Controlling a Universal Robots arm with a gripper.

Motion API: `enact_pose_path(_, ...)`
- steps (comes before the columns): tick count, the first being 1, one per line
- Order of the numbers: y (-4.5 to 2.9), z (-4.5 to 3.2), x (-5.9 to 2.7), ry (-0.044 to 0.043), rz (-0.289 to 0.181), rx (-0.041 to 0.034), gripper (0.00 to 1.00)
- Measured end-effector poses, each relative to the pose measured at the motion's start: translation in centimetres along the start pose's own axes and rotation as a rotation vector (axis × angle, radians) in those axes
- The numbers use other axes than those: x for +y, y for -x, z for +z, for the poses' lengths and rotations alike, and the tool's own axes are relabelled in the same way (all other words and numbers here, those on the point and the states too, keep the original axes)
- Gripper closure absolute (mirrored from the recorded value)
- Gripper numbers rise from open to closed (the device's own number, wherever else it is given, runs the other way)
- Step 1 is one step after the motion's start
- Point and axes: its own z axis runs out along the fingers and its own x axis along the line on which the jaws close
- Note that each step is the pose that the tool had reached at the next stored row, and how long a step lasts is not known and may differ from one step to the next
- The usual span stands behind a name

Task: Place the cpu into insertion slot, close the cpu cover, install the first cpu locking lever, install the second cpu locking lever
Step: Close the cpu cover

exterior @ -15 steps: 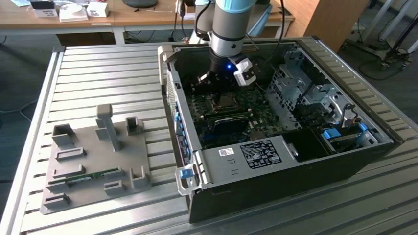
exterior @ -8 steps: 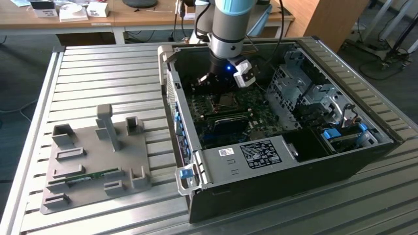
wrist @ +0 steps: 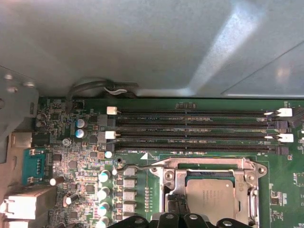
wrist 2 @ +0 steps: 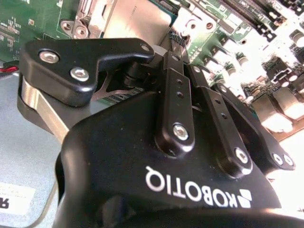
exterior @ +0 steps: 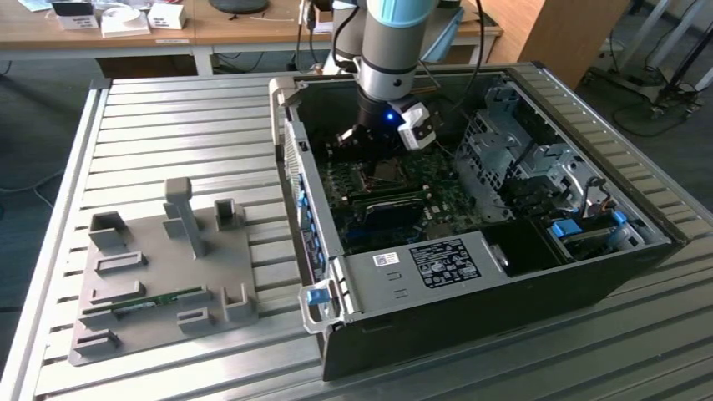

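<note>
Hovering gripper beside faintly printed cpu

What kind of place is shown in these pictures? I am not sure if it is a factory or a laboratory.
Probably a robotics laboratory or test workshop. A robot arm reaches into an open computer case that stands on a slatted metal table, and wooden desks stand behind.

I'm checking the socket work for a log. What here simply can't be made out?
First wrist view: cpu cover and cpu run off the picture edge behind the end effector.
Second wrist view: the end effector hides part of the cpu.
Exterior view: the socket is too small to tell whether it is latched.
</note>
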Motion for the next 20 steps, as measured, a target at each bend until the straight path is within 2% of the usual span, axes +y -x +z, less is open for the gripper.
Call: enact_pose_path(20,-0.02,0.23,-0.03,-0.0009,0.0,0.0006,0.89)
